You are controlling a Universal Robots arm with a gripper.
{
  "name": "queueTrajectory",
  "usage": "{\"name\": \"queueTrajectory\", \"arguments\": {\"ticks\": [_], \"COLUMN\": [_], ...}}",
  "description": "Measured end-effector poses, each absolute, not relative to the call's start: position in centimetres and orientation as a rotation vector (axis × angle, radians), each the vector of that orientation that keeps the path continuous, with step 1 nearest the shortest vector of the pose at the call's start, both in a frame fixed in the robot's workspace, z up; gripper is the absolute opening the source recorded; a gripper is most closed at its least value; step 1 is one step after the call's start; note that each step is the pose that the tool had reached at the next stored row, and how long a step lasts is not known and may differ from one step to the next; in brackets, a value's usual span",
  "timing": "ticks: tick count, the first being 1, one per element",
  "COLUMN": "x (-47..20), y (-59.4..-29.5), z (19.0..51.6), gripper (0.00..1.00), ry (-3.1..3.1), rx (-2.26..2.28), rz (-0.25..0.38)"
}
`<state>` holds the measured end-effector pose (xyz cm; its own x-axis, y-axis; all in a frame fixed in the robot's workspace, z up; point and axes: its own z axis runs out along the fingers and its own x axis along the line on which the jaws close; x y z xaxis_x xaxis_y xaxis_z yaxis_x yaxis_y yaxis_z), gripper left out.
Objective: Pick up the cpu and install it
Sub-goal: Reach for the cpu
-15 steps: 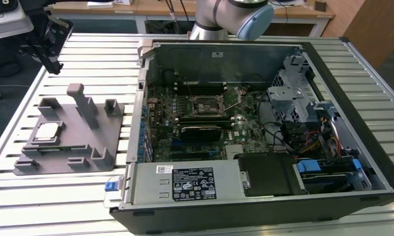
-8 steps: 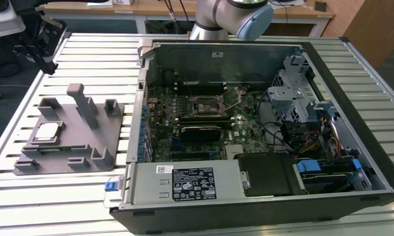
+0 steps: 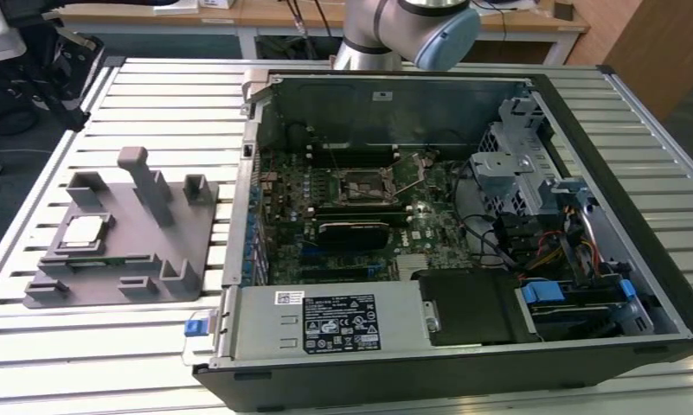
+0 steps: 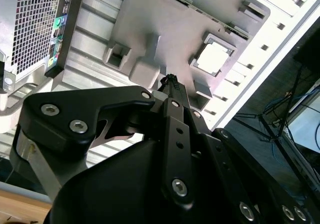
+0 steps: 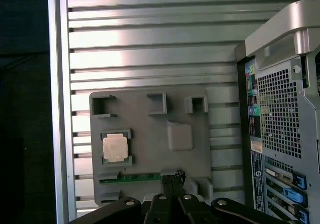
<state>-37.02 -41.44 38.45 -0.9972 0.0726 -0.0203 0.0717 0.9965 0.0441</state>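
Observation:
The cpu (image 3: 84,231) lies flat in a square pocket of the grey holder block (image 3: 150,268) on the slatted table, at the exterior view's left. Its silver top also shows in both wrist views (image 4: 213,58) (image 5: 115,147). My gripper (image 4: 171,80) (image 5: 173,175) hangs well above the holder, its thin black fingertips pressed together with nothing between them. The tip sits over the holder's edge, apart from the cpu. The black-framed socket (image 3: 363,183) lies on the motherboard inside the open computer case (image 3: 657,285).
A green memory stick (image 5: 132,177) lies in a slot of the holder, and upright posts (image 3: 150,186) rise from it. The arm (image 3: 410,30) stands behind the case. The case's rear panel (image 5: 280,114) with ports is close to the holder. The table edge (image 5: 57,109) runs beside the holder.

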Motion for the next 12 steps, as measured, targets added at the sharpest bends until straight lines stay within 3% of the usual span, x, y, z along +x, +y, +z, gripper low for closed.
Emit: {"name": "queueTrajectory", "arguments": {"ticks": [12], "x": [-40.3], "y": [-41.5], "z": [38.2], "gripper": [0.11], "ry": [3.117], "rx": [0.113], "rz": [0.068]}}
